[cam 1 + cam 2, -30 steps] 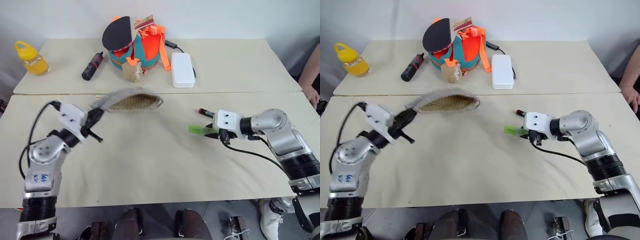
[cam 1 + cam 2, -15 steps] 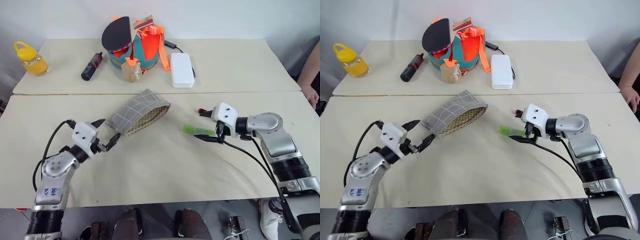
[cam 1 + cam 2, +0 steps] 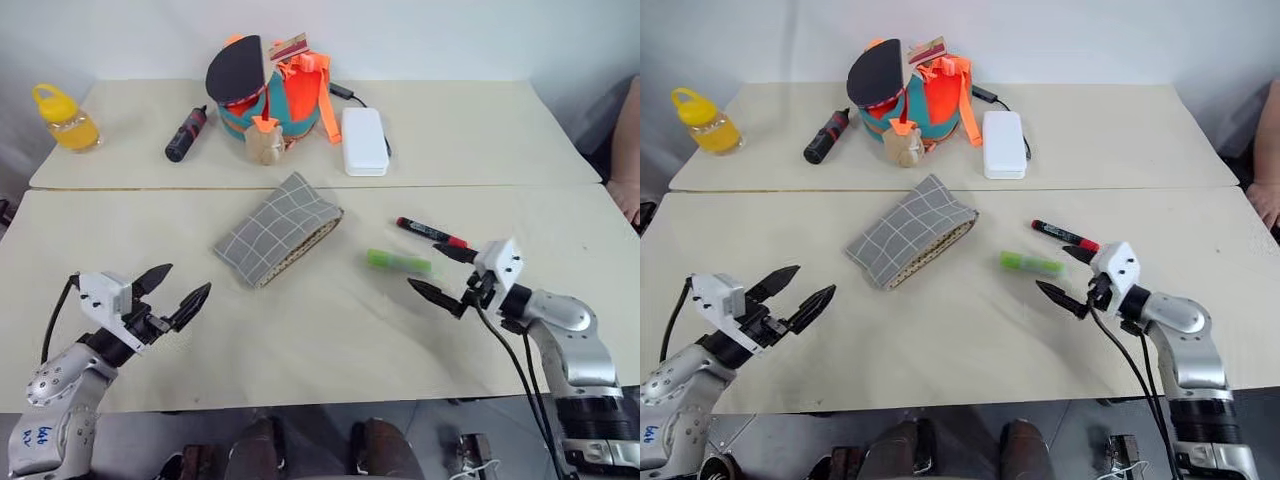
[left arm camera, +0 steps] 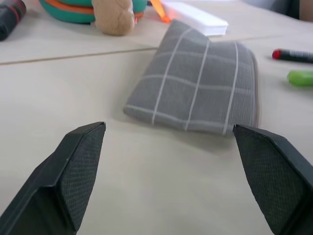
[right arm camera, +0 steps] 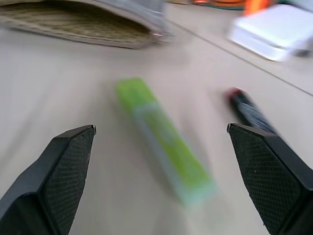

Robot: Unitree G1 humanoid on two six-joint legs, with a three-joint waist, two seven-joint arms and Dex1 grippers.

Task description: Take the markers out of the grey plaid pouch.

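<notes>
Both claws have let go and drawn back toward the near edge — the left claw (image 3: 168, 296) and right claw (image 3: 447, 275) now gape wide and empty. The grey plaid pouch (image 3: 277, 229), soft checked fabric, lies flat mid-table (image 3: 300, 340); the red-capped black marker (image 3: 431, 232) and green highlighter (image 3: 398, 262) rest just right of it on the matte beige top.

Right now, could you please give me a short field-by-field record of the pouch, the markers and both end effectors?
pouch: grey plaid pouch flat on the near table, open edge toward the markers
black marker: on the table, outside the pouch
green highlighter: on the table, outside the pouch
left end effector: open, empty
right end effector: open, empty
</notes>
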